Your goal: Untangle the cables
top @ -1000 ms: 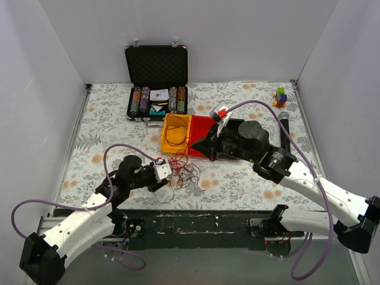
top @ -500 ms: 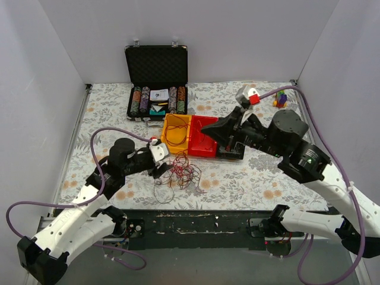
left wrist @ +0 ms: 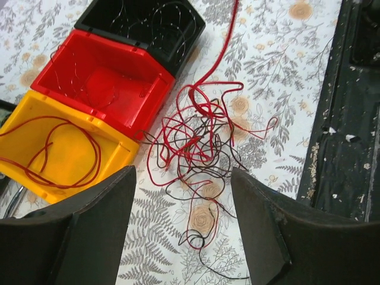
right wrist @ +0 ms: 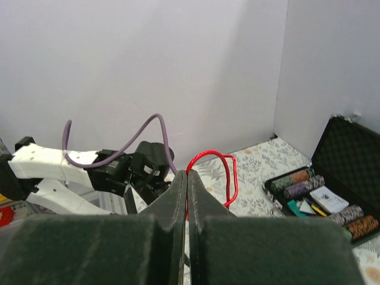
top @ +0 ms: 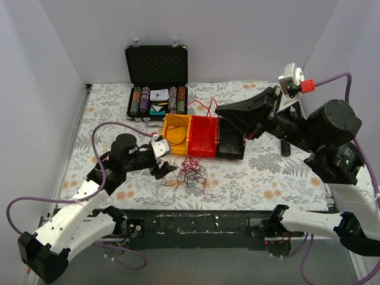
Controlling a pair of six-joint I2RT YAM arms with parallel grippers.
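Note:
The cables [top: 190, 174] lie as a loose nest of thin red and dark wires on the floral cloth, in front of three bins. In the left wrist view the cables [left wrist: 199, 139] spread just ahead of my left gripper [left wrist: 184, 237]. It is open, with only a few loose ends on the cloth below the gap. In the top view the left gripper [top: 162, 169] sits at the nest's left edge. My right gripper [top: 218, 109] hangs high over the bins, shut on a red cable [top: 200, 103]. That red cable [right wrist: 228, 178] loops out above the closed right gripper [right wrist: 187, 173].
A yellow bin [top: 176, 126], a red bin [top: 203, 141] and a black bin [top: 230, 144] stand in a row, with wires inside. An open black case of poker chips [top: 156, 89] stands at the back. A black stick-like object [top: 285, 148] lies by the right arm.
My right gripper has risen and swung back to the right, drawing a red cable up out of the nest. The left gripper has opened wider beside the nest.

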